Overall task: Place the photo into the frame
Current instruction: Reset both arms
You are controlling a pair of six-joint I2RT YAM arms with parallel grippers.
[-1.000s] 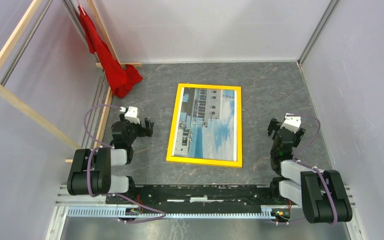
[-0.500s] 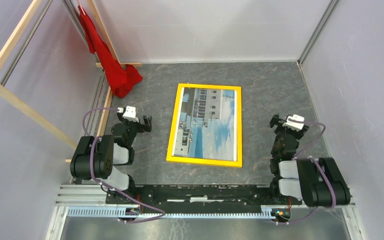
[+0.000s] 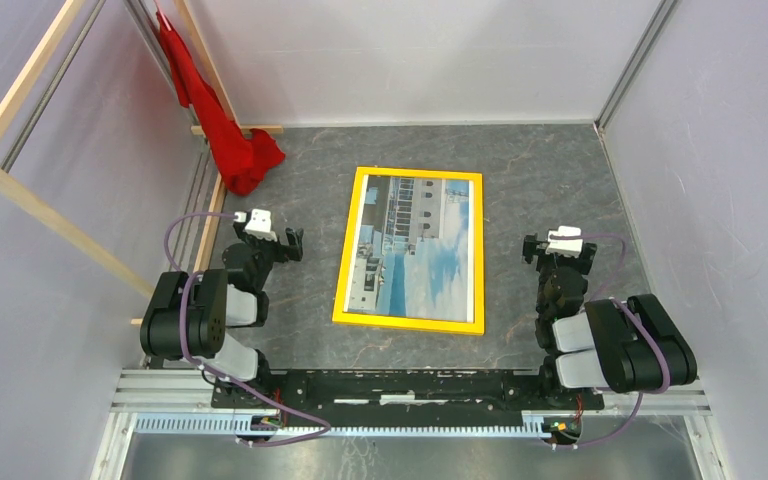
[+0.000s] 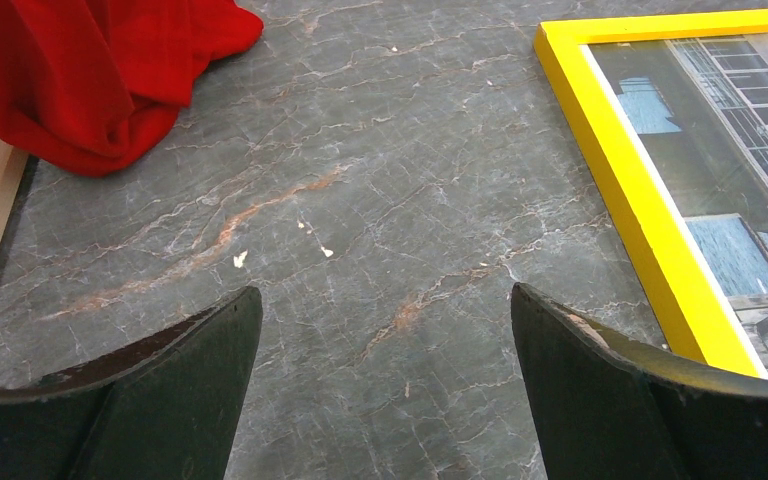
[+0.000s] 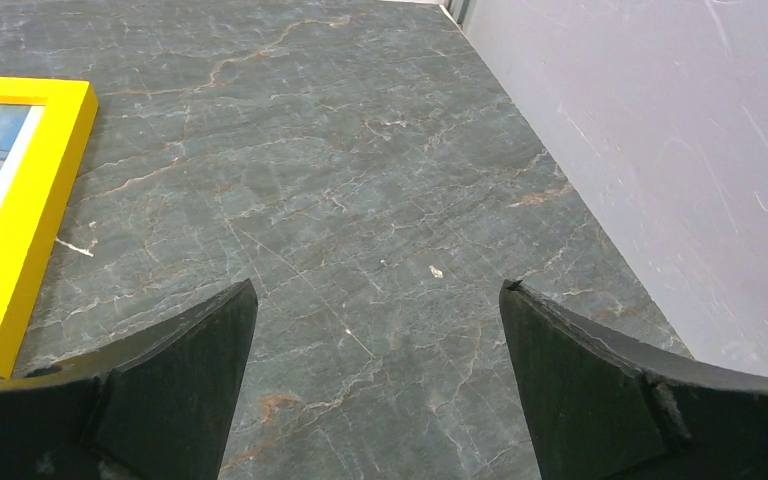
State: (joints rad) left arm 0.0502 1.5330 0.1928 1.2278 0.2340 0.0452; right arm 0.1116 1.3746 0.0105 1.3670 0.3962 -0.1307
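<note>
Both arms pull back, left gripper point(image 3: 286, 243) and right gripper point(image 3: 557, 254) spread wide and empty, the photo point(image 3: 415, 245) lying inside the frame point(image 3: 408, 323), so the job looks done.

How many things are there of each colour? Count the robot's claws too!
Yellow: 1, the frame
Blue and grey: 1, the photo showing inside it
Red: 1, the cloth
Black: 2, the left gripper and the right gripper, both open
Total: 5

Photo point(image 3: 415, 245) in frame point(image 3: 410, 323) on table point(image 3: 520, 170), between left tool point(image 3: 290, 245) and right tool point(image 3: 557, 250), cloth point(image 3: 235, 150) behind-left
</note>
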